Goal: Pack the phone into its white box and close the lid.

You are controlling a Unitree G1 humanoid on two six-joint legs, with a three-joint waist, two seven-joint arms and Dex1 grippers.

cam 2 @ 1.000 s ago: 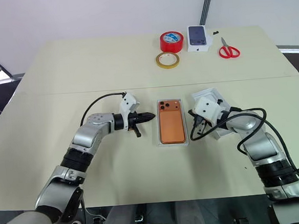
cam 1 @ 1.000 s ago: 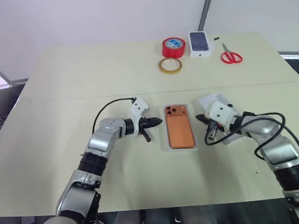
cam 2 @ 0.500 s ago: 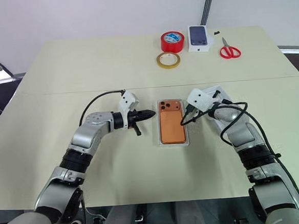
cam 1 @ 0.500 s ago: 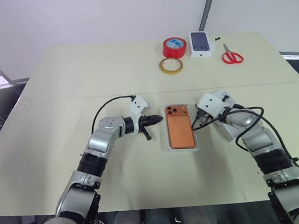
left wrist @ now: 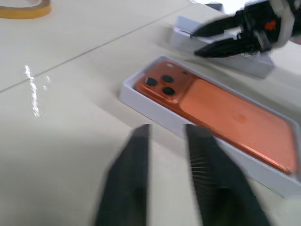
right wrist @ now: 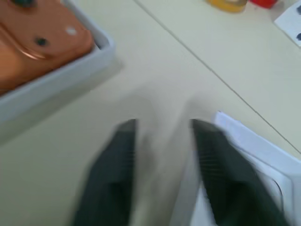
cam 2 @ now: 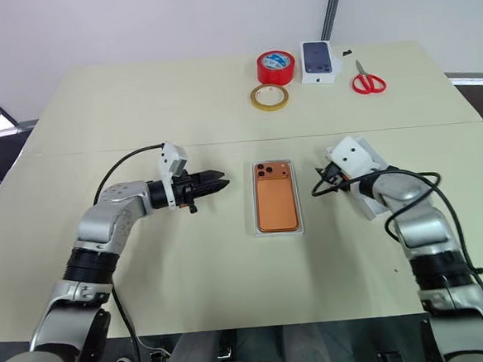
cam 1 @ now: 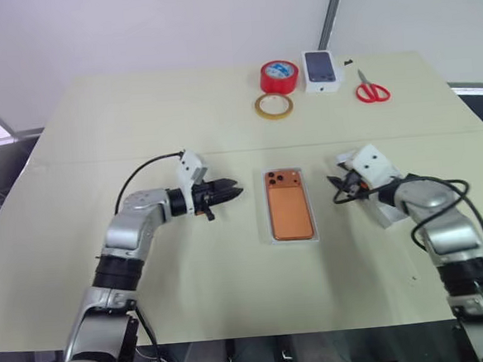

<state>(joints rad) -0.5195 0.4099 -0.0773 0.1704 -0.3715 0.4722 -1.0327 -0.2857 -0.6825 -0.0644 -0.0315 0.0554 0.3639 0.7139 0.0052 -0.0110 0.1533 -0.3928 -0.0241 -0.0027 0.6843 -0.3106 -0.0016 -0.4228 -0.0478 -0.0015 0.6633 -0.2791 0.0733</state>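
- Since the phone (cam 1: 289,209) lies flat, camera side up, inside the white box (cam 1: 309,228) at table centre, the packing half of the task reads as done; its lenses sit at the 12 o'clock end.
- Both grippers have drawn outward from the box over the last second. The left gripper (cam 1: 231,191), which was close to the box's 9 o'clock edge, now sits well apart from it in that direction. The right gripper (cam 1: 336,183), which half a second ago was right at the box's 3 o'clock edge, now stands off at 3 o'clock.
- Jaw state has changed too: both pairs were pinched together a second ago and now stand parted, only partly, with nothing held between them in either wrist view.
- Judgement: the phone is released and seated; only the closing step is left.
- The lid (cam 1: 383,214), white and rimmed, lies under the right arm at 3 o'clock of the box, touching the table and not yet picked up.
- Far side of the table, around 12 o'clock: a red tape roll (cam 1: 279,76), a tan tape roll (cam 1: 275,106), a small white carton (cam 1: 321,70) printed with a dark phone picture, and red-handled scissors (cam 1: 372,88).
- Writing: none legible on the carton, the tape or the phone.
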